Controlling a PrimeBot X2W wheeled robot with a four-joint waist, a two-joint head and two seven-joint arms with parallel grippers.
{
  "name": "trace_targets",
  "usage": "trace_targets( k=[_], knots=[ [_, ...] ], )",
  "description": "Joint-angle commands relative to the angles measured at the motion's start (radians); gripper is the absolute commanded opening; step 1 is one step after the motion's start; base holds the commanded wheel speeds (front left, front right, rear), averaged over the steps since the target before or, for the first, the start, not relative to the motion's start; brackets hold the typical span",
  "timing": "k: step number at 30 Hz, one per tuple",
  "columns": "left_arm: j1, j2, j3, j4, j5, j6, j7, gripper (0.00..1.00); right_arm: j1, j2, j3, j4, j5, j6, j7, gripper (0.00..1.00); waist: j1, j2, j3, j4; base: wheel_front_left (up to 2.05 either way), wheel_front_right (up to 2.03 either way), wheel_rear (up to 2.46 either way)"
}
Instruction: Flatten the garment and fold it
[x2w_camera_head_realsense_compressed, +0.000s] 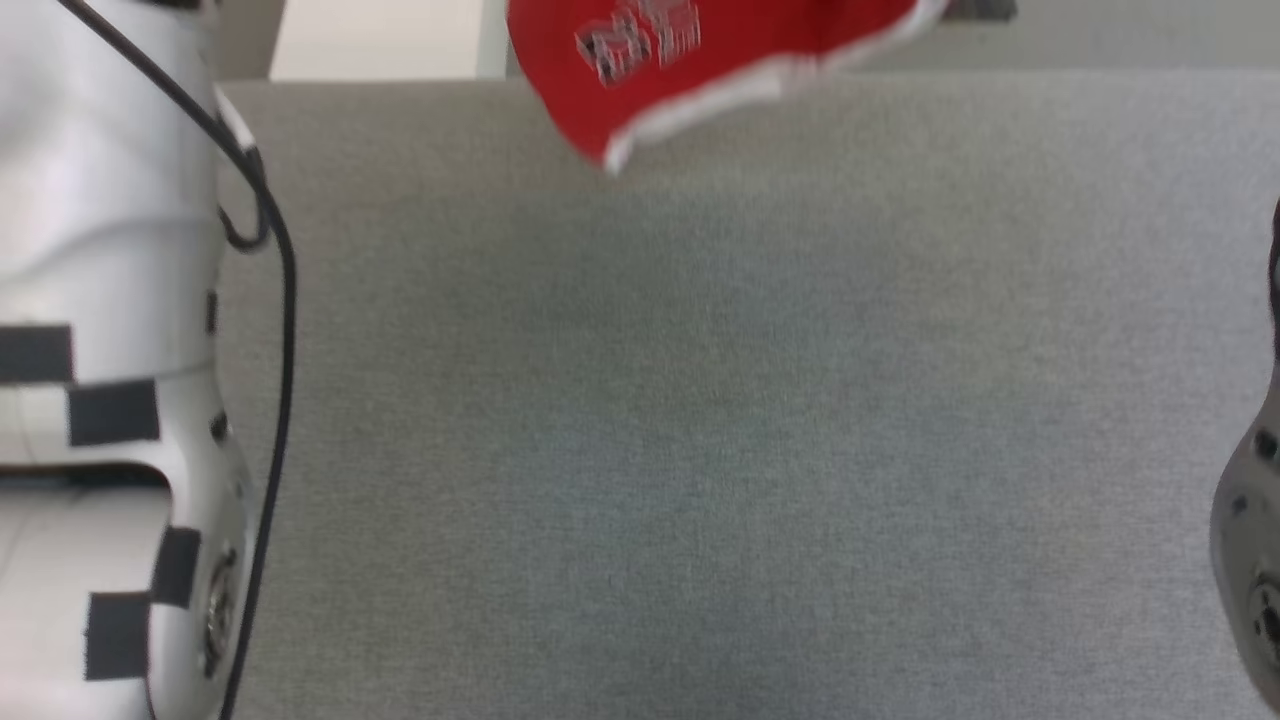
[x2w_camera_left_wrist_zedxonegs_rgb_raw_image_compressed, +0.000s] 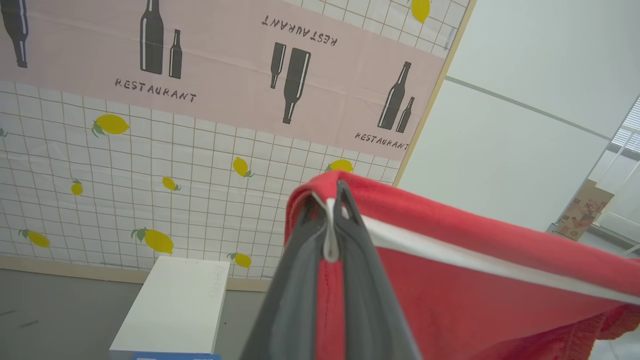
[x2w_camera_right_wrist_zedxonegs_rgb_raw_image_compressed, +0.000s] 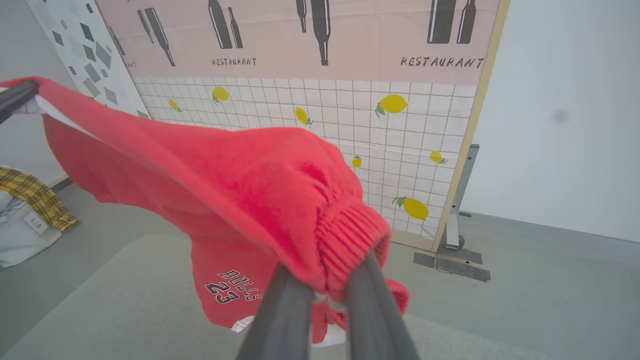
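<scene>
While both grippers hold it up in the air, the garment (x2w_camera_head_realsense_compressed: 690, 70) shows at the top centre of the head view, above the far edge of the grey table (x2w_camera_head_realsense_compressed: 700, 420). In the left wrist view the left gripper (x2w_camera_left_wrist_zedxonegs_rgb_raw_image_compressed: 334, 195) is closed on an edge with white trim, at the centre of the frame. In the right wrist view the right gripper (x2w_camera_right_wrist_zedxonegs_rgb_raw_image_compressed: 327, 292) pinches the ribbed red waistband at the bottom centre, and the cloth stretches to the upper left.

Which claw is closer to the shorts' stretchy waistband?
Right. The right gripper is clamped on the ribbed waistband; the left gripper pinches a white-striped edge of the garment farther along.
</scene>
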Motion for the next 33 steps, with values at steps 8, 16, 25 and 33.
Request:
trace_targets(
  k=[8,16,25,33],
  knots=[
    [-0.085,-0.004,0.010,0.091,-0.009,-0.034,-0.119,0.00,-0.117,-0.061,0.069,0.145,-0.048,-0.002,-0.165,0.00,-0.0001,0.0000,0.253,-0.004,0.00,0.00,0.00],
    [0.027,-0.048,-0.004,0.199,-0.055,-0.112,-0.186,0.00,0.026,-0.145,0.145,0.162,0.046,-0.002,-0.225,0.00,-0.0001,0.0000,0.229,0.048,0.00,0.00,0.00],
    [0.329,-0.054,-0.013,0.212,-0.102,-0.159,-0.252,0.00,0.461,-0.208,0.188,0.002,0.200,-0.002,-0.261,0.00,-0.0001,0.0000,0.044,0.064,0.00,0.00,0.00],
    [0.725,-0.054,0.017,0.089,-0.163,-0.144,-0.250,0.00,0.917,-0.137,0.132,-0.143,0.255,-0.002,-0.258,0.00,-0.0001,0.0000,-0.122,0.055,0.00,0.00,0.00]
  ],
)
